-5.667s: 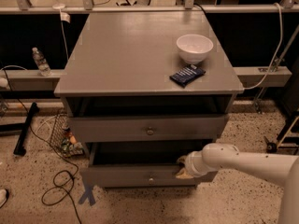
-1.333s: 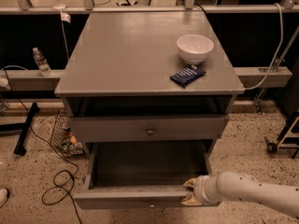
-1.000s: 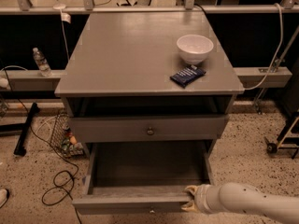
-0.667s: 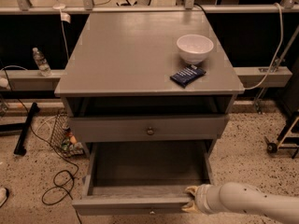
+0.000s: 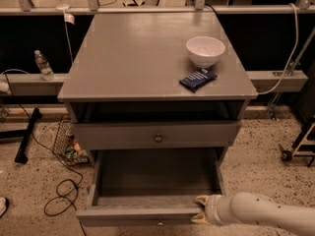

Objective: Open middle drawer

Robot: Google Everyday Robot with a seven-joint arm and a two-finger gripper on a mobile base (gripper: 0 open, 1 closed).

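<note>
Grey wood makes up the cabinet (image 5: pixel 147 58). Its middle drawer (image 5: pixel 138 215) sticks far out from the cabinet's front, low down. The drawer's front board sits near the bottom edge of the view, and a small knob (image 5: pixel 158 223) shows on it.

The gripper (image 5: pixel 198 209) is at the right end of that front board, out in front of the cabinet. Its yellowish fingers (image 5: pixel 202 199) open around the board's top edge, one on the inside and one on the outside. The white arm (image 5: pixel 266 213) comes in from the cabinet's right side, low over the floor (image 5: pixel 256 171).

Above the open drawer, the top drawer (image 5: pixel 113 135) sits back at the cabinet's front, with a round knob (image 5: pixel 158 137) in its middle. A dark gap lies between it and the cabinet's top.

On the cabinet's top, near its right edge, stands a white bowl (image 5: pixel 205 50). A blue packet (image 5: pixel 198 79) lies just in front of the bowl, close to the top's front edge. Both are well above the arm.

Right of the cabinet, speckled floor runs out to a black wheel (image 5: pixel 285 155). Left of the cabinet, a black cable (image 5: pixel 59 200) loops on the floor, near the open drawer's left corner. A wire basket (image 5: pixel 66 141) stands by the cabinet's left side. A water bottle (image 5: pixel 43 65) stands on a ledge to the left of the cabinet.
</note>
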